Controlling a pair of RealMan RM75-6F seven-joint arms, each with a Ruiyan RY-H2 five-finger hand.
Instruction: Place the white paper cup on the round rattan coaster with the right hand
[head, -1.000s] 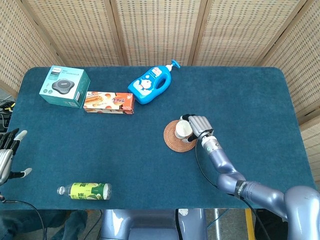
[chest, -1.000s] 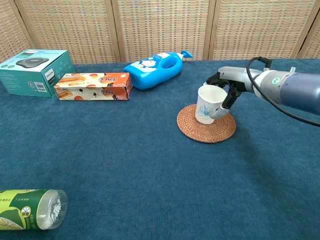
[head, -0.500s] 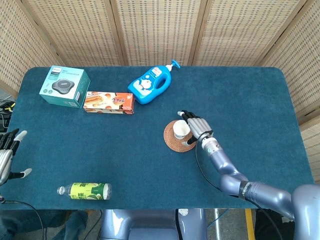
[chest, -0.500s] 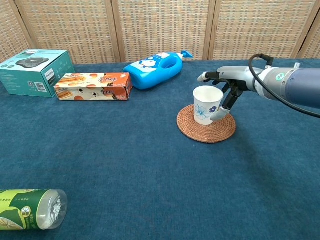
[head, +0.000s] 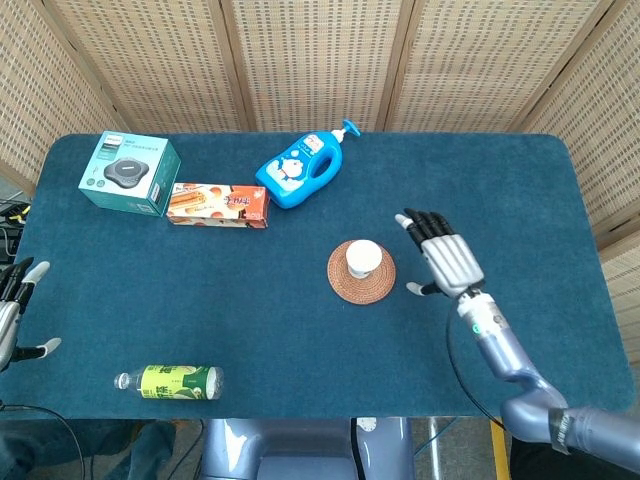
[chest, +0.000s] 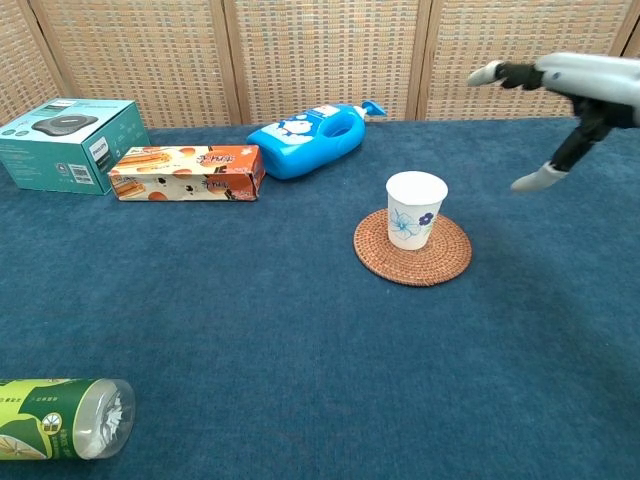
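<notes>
paper cup (chest: 415, 208): upright on woven round coaster (chest: 412, 247) | right hand (head: 446, 260): spread, empty

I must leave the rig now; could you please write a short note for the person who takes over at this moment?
Right hand: open, holds nothing, raised to the right of the white paper cup, clear of it.
Left hand: open, at the table's left edge.
The cup stands upright on the round rattan coaster.
Done: the placement.
Left: probably only to retract the right arm.
</notes>
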